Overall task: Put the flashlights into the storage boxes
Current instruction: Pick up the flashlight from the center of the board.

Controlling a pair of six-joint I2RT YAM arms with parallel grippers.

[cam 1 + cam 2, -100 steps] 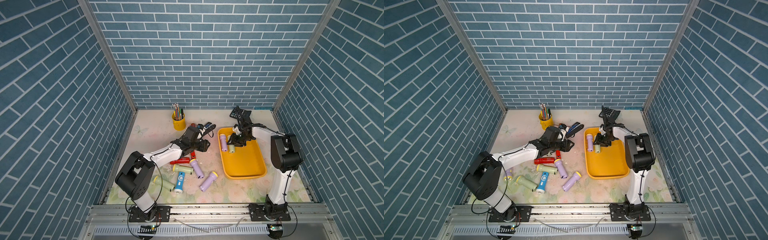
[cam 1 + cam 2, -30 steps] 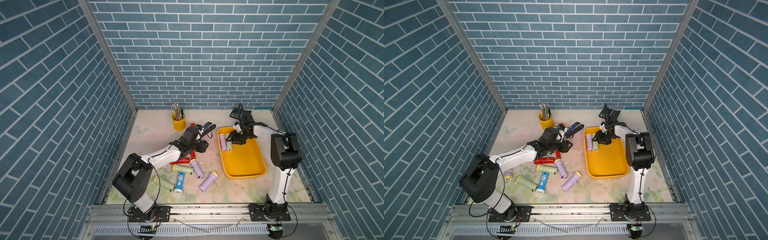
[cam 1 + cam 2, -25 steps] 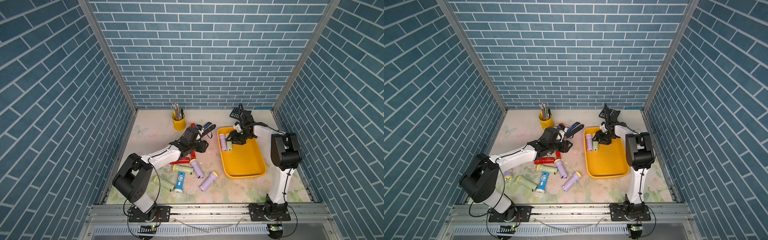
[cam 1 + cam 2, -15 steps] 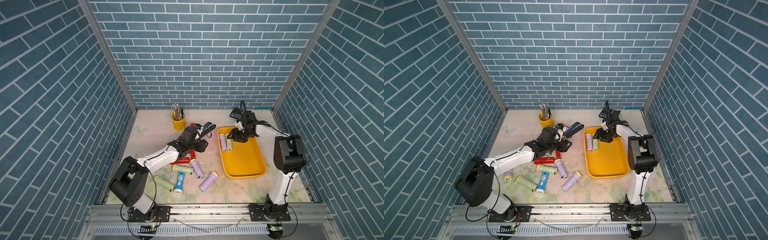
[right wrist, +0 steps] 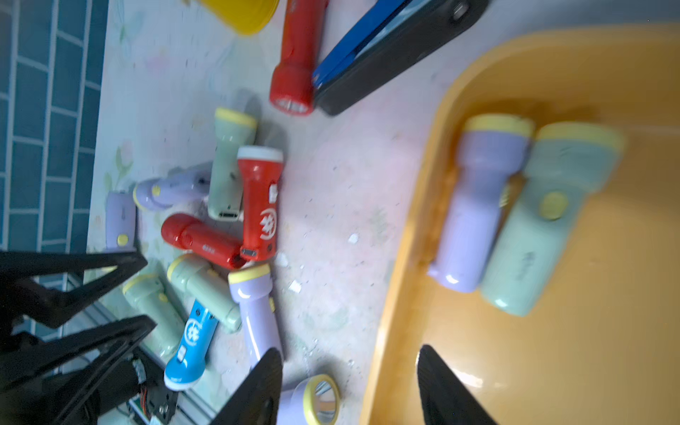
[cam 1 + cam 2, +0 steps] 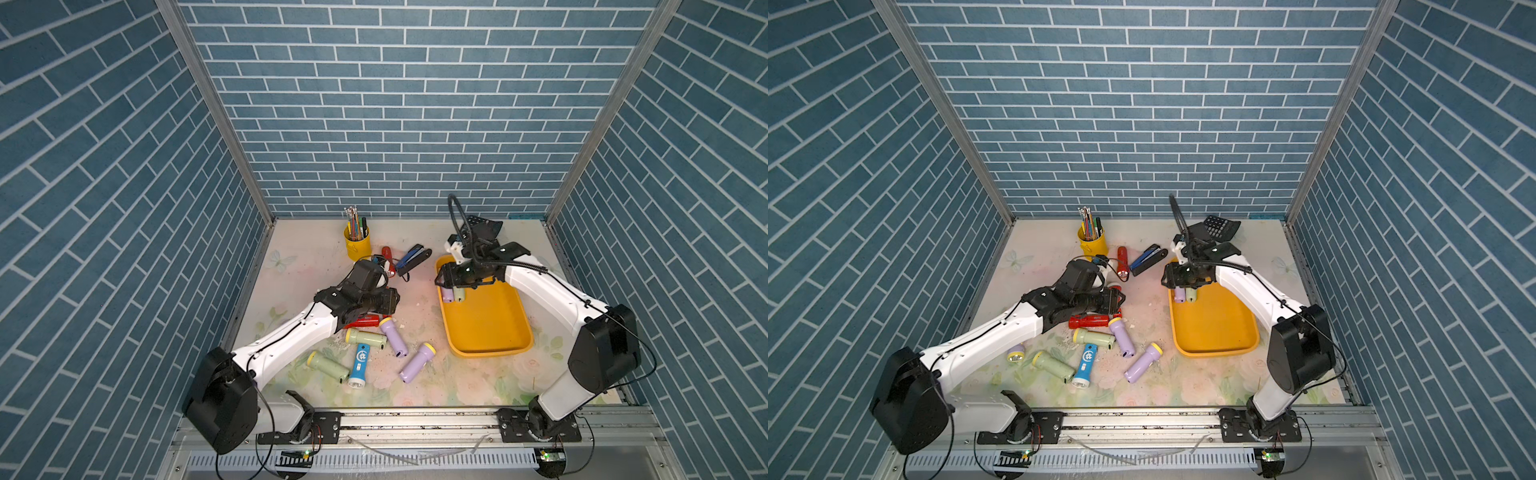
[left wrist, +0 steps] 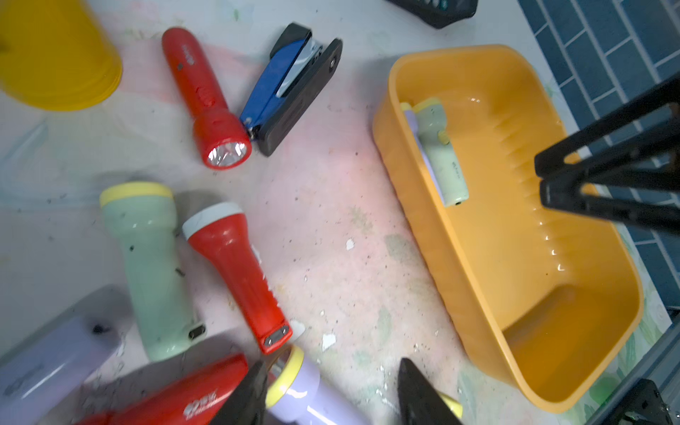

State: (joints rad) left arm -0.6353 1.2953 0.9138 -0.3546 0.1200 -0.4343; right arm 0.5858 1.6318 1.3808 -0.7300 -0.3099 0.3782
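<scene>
1. Right gripper [image 5: 349, 349] is partly open with nothing in it, hanging over the yellow tray [image 6: 486, 324] rim.
2. Just past it, a lilac flashlight [image 5: 474, 206] and a green flashlight [image 5: 541, 220] lie touching in the tray.
3. Left gripper [image 7: 333, 368] is partly open above another lilac torch [image 7: 305, 397]. It's probably not pinched, but the view is cropped.
4. The blue flashlight [image 6: 360, 365] and the others lie loose on the table [image 6: 415, 286].

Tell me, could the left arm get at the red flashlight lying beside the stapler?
Probably yes. The red flashlight lies uncovered just ahead of the left pincer, which is open and empty. Only the stapler crowds one side of its head.
</scene>
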